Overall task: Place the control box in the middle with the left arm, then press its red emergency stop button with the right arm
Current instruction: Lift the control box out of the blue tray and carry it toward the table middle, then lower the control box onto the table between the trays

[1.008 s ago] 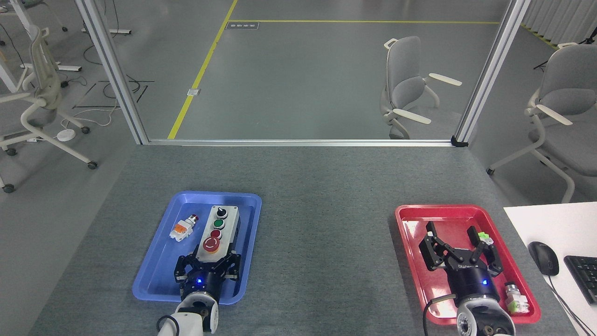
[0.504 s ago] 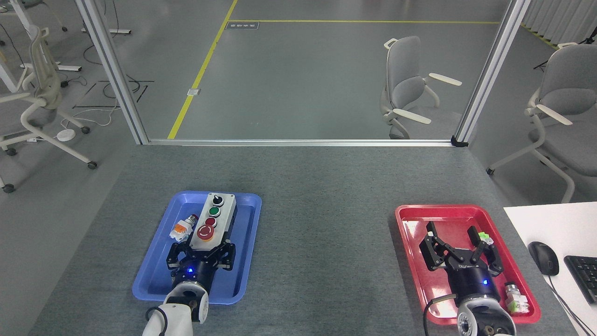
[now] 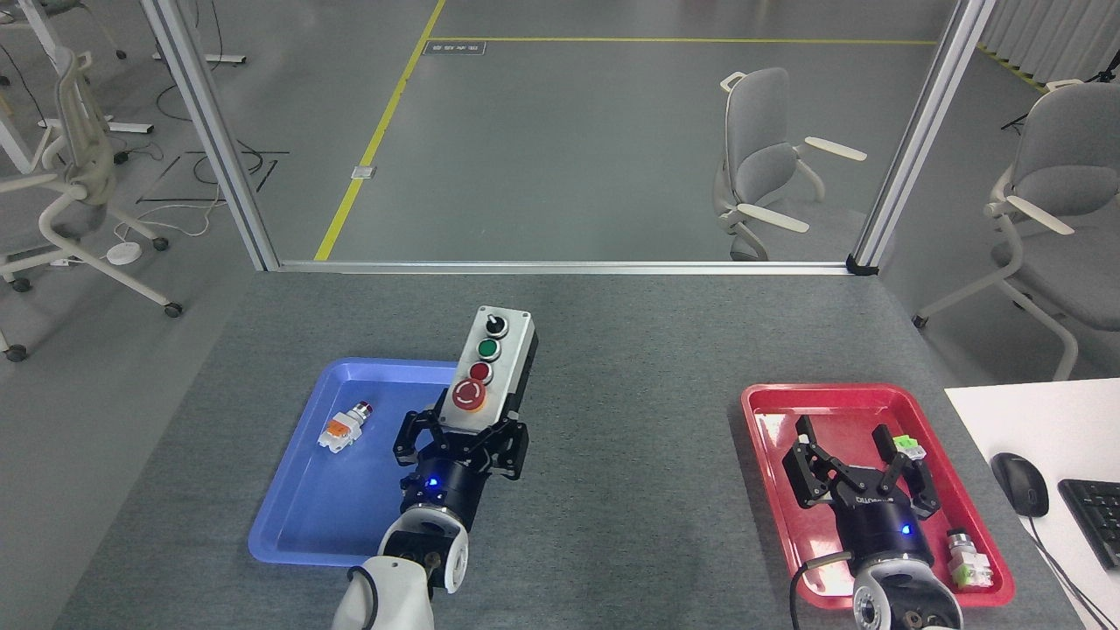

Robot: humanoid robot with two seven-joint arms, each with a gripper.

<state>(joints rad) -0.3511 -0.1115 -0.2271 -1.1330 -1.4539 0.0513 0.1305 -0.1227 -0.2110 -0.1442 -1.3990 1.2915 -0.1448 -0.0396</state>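
1. Control box: oblong, light grey top over a black base, carrying a row of black knob, green button, small red button and big red button. It is tilted, its far end over the grey table and its near end above the right rim of the blue tray. It appears lifted clear of the tray floor.
2. Left gripper: black, blue light lit, on a white-silver wrist. Its fingers are clamped on the near end of the control box, just below the big red button.
3. Right gripper: black, blue light lit, positioned over the red tray. Its fingers are spread apart and hold nothing.
4. Blue tray: left side of the table, holding one small loose push-button part, white and orange with a red tip, well apart from the box.
5. Red tray: right side of the table, holding a green-and-white part beside the right gripper's fingers, and another small part near its front right corner.
6. White desk: at right, bearing a black mouse and keyboard.
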